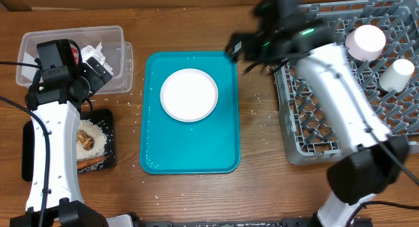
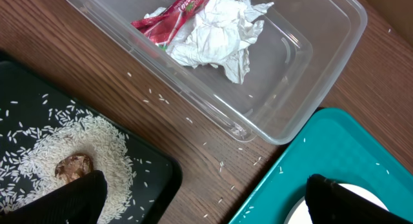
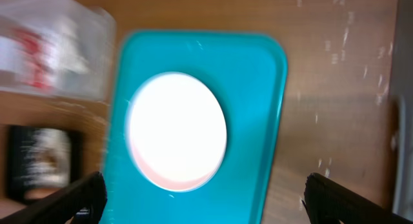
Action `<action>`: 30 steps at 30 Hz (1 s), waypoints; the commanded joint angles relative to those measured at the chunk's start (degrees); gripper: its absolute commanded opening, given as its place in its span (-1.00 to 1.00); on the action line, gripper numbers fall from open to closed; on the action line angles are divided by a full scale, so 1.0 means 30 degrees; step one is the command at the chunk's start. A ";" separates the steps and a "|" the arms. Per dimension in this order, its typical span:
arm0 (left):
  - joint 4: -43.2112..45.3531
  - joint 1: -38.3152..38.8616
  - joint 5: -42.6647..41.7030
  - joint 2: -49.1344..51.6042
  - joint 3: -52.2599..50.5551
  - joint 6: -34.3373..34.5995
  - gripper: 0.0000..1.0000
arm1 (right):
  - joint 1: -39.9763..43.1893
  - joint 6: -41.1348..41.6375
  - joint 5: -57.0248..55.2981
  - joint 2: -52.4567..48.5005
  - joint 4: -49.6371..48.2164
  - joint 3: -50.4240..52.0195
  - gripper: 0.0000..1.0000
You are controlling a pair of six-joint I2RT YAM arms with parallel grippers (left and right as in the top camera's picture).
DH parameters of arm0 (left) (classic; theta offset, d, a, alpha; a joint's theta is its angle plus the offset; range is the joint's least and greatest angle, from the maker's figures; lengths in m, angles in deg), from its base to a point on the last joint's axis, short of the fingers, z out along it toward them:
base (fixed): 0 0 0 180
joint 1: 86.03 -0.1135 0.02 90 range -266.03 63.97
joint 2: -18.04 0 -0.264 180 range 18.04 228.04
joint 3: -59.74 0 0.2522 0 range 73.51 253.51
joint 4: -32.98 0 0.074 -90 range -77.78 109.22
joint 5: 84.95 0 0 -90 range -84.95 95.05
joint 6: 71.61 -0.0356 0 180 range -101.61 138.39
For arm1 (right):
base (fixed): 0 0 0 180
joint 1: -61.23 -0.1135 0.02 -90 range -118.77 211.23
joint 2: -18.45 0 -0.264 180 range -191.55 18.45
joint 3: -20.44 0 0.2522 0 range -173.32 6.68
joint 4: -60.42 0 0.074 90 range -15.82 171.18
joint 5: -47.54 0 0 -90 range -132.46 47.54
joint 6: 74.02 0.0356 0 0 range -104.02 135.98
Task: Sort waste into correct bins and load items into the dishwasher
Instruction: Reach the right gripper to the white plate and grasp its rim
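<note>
**A:** Where do the two grippers stand?

**B:** The left gripper (image 2: 203,182) is spread wide with nothing between its fingers (image 2: 77,198). It hangs above the desk (image 2: 193,140), where the clear tub (image 2: 310,62), the black tray (image 2: 26,88) and the teal tray (image 2: 303,159) come near one another. The right gripper (image 3: 205,182) is spread just as wide and is also empty. It is over the far right corner of the teal tray, between it and the grey rack (image 1: 294,122).

**A:** And the waste?

**B:** The crumpled white napkin (image 2: 219,37) and the red wrapper (image 2: 171,14) lie touching in the clear tub. On the black tray is a heap of rice (image 2: 97,140) with a brown chunk (image 2: 73,166) in it. The overhead view shows a thin orange piece (image 1: 91,161) at that tray's near end. Loose grains are scattered on the desk and on the teal tray.

**A:** The dishes?

**B:** The white plate (image 1: 189,95) lies flat on the far half of the teal tray. In the rack a pinkish bowl (image 1: 365,40), upturned as far as I can tell, sits at the far side. A small white cup (image 1: 397,74) stands near it, toward the right edge. The right wrist view is blurred and shows little beyond the plate and the tray.
</note>
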 commanded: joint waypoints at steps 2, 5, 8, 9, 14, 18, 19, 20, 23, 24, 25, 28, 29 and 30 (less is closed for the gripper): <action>-0.0015 -0.0007 0.0291 0.0087 0.0284 0.0270 1.00 | -0.1843 0.1749 -0.4656 -0.0976 0.0051 0.0663 1.00; -0.0015 -0.0007 0.0299 0.0087 0.0284 0.0270 1.00 | -0.2667 0.1756 -0.4590 -0.1129 -0.0415 0.0663 1.00; -0.0007 -0.0007 0.0291 0.0087 0.0284 0.0270 1.00 | -0.3060 0.1865 -0.4568 -0.1450 -0.1574 0.0663 1.00; -0.0007 -0.0007 0.0291 0.0087 0.0284 0.0270 0.99 | -0.3104 0.2208 -0.4597 -0.1581 -0.1792 0.0663 1.00; -0.0015 -0.0007 0.0291 0.0087 0.0284 0.0270 1.00 | -0.3009 0.3883 -0.4597 -0.3002 -0.2288 0.0663 1.00; -0.0015 -0.0007 0.0291 0.0087 0.0284 0.0270 1.00 | -0.2922 0.4925 -0.4554 -0.4320 -0.2142 0.0663 1.00; -0.0015 -0.0007 0.0291 0.0087 0.0284 0.0270 1.00 | -0.2922 0.5115 -0.4517 -0.4532 -0.2098 0.0663 1.00; -0.0007 -0.0007 0.0291 0.0087 0.0284 0.0270 1.00 | -0.2922 0.5340 -0.4510 -0.4809 -0.2062 0.0663 1.00; -0.0015 -0.0007 0.0291 0.0087 0.0284 0.0270 0.99 | -0.2922 0.5705 -0.4524 -0.5370 -0.2208 0.0663 1.00; -0.0015 -0.0007 0.0291 0.0087 0.0284 0.0270 0.99 | -0.2922 0.5697 -0.4561 -0.5464 -0.2229 0.0663 1.00; -0.0007 -0.0007 0.0291 0.0087 0.0284 0.0270 0.99 | -0.2922 0.5697 -0.4605 -0.5654 -0.2259 0.0663 1.00; -0.0007 -0.0007 0.0291 0.0087 0.0284 0.0270 1.00 | -0.2922 0.5712 -0.4590 -0.6382 -0.2412 0.0663 1.00; -0.0015 -0.0007 0.0291 0.0087 0.0284 0.0270 0.99 | -0.2922 0.5719 -0.4583 -0.6623 -0.2419 0.0663 1.00; -0.0007 -0.0007 0.0291 0.0087 0.0284 0.0270 1.00 | -0.2922 0.5770 -0.4583 -0.6805 -0.2404 0.0663 1.00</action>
